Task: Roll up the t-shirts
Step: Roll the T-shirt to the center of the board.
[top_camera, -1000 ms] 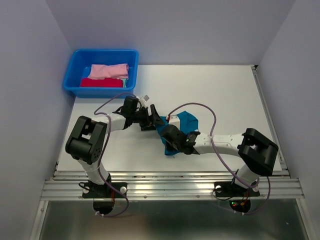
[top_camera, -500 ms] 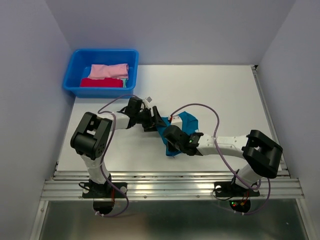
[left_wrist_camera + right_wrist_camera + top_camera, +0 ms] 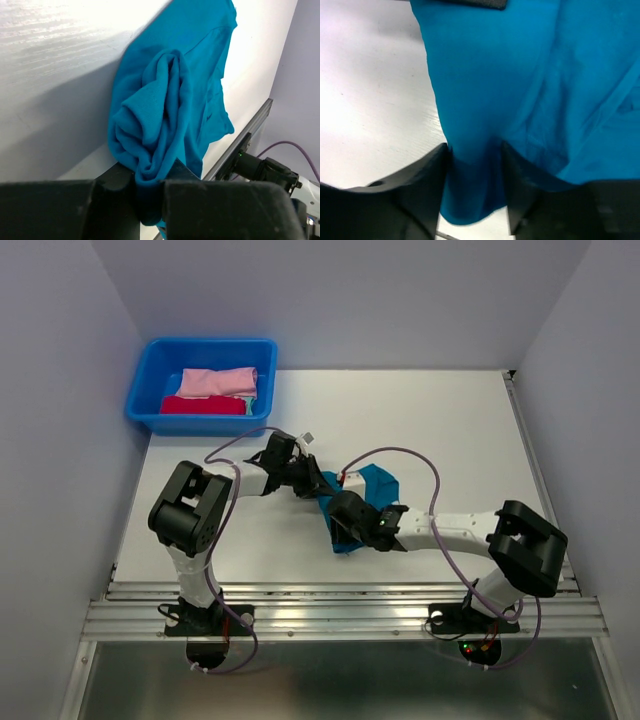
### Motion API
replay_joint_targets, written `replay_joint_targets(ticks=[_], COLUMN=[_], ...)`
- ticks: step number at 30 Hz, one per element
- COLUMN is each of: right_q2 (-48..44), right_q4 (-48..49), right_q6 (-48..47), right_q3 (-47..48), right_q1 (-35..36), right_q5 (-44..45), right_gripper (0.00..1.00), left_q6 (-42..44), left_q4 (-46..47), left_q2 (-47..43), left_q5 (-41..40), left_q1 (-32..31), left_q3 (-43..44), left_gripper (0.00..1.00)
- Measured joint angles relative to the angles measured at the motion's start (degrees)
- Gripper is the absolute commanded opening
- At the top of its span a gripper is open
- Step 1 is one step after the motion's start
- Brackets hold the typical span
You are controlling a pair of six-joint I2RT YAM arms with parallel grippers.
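T-shirts are at 2 different stages. The teal-blue t-shirt (image 3: pixel 375 482) lies near the middle of the table (image 3: pixel 460 430), a little toward 6 o'clock, bunched and creased rather than wound into a tidy roll. The left wrist view shows a loose twisted ridge of folds along it with flat cloth spreading beyond, so I judge its rolling to be barely begun or in need of redoing.

The left gripper (image 3: pixel 150 197) sits at the shirt's 9 o'clock edge, its jaws pressed together on the end of that ridge. The right gripper (image 3: pixel 472 172) is at the shirt's 7 o'clock corner, its jaws standing either side of a band of cloth that fills the gap. Whether they squeeze it or merely flank it, I cannot tell.

At 10 o'clock stands the blue tub (image 3: pixel 145 380), close to the left arm. Inside, a pink bundle (image 3: pixel 220 380) lies toward 12 o'clock and a red bundle (image 3: pixel 200 405) toward 6 o'clock, touching each other. Both look compact, so those 2 seem finished. A sliver of green shows at the tub's 3 o'clock side, too small to identify. Judged from this, 1 shirt remains to roll and store.
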Motion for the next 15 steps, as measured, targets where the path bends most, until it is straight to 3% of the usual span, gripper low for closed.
replay_joint_targets(ticks=[8,15], right_q2=[0.0,6.1], right_q4=[-8.5,-15.3], right_q6=[-1.9,-2.7], right_q3=[6.4,15.2], right_q1=[2.3,7.3], right_q5=[5.5,13.1], right_gripper=[0.74,0.71], left_q6=[-2.3,-4.1], left_q4=[-3.0,-4.2], left_q2=[-0.3,-0.3], left_q5=[-3.2,-4.4], left_q1=[0.0,0.0], left_q3=[1.0,1.0], left_gripper=[0.00,0.00])
